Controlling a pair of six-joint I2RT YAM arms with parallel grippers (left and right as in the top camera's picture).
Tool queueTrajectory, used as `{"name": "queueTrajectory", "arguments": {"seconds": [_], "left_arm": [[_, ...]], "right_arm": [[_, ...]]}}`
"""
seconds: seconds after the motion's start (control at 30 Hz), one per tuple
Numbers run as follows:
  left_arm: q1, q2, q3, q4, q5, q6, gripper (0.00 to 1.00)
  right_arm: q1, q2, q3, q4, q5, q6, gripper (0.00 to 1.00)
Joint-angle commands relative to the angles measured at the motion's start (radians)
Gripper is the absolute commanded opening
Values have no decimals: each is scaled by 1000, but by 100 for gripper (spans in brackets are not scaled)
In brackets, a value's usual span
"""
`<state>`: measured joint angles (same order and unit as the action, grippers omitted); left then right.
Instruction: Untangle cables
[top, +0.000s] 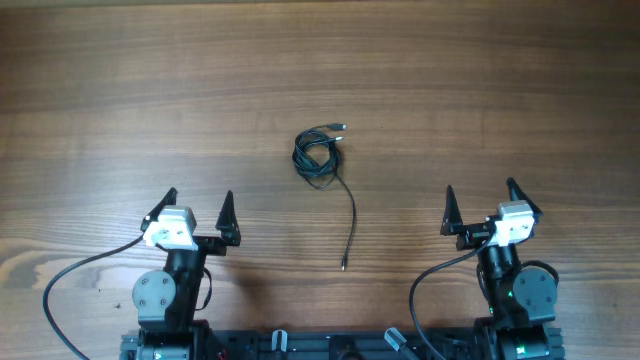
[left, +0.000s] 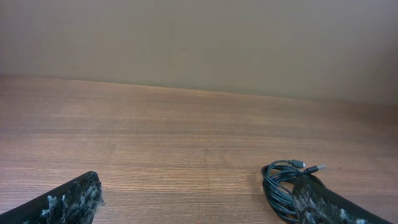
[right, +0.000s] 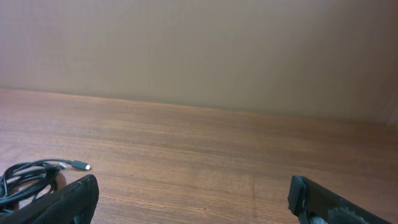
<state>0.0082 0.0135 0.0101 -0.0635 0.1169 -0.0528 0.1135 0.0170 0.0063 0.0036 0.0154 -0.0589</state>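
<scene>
The thin black cables (top: 318, 156) lie coiled together in a small bundle at the table's middle. Plug ends stick out at the upper right of the coil, and one tail runs down to a plug near the front. My left gripper (top: 198, 210) is open and empty, below and left of the coil. My right gripper (top: 479, 205) is open and empty, below and right of it. The coil shows at the lower right of the left wrist view (left: 281, 182), partly behind a finger. It also shows at the lower left of the right wrist view (right: 28, 177).
The wooden table (top: 120, 80) stretches wide around the coil. Thicker black arm wires (top: 75, 275) loop beside each arm base at the front edge. A plain beige wall (left: 199, 37) stands beyond the table's far edge.
</scene>
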Motion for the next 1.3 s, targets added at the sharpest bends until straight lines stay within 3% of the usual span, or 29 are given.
{"name": "queueTrajectory", "arguments": {"seconds": [0.0,0.13,0.27,0.73,1.03,1.27], "left_arm": [[-5,-10,-5,-5,-13,19,100],[-5,-10,-5,-5,-15,22,100],[-5,-10,-5,-10,-122,23,100],[-5,-8,-5,-10,-122,17,100],[-5,69,5,-13,-115,-219,100],[-5,287,186,-129,-114,-243,100]], "right_arm": [[5,-12,-1,3,-16,-17,100],[5,-12,-1,3,-16,-17,100],[5,-12,-1,3,-16,-18,100],[5,-12,-1,3,-33,-17,100],[5,18,13,-24,-50,10,100],[5,142,120,-157,-50,40,100]]}}
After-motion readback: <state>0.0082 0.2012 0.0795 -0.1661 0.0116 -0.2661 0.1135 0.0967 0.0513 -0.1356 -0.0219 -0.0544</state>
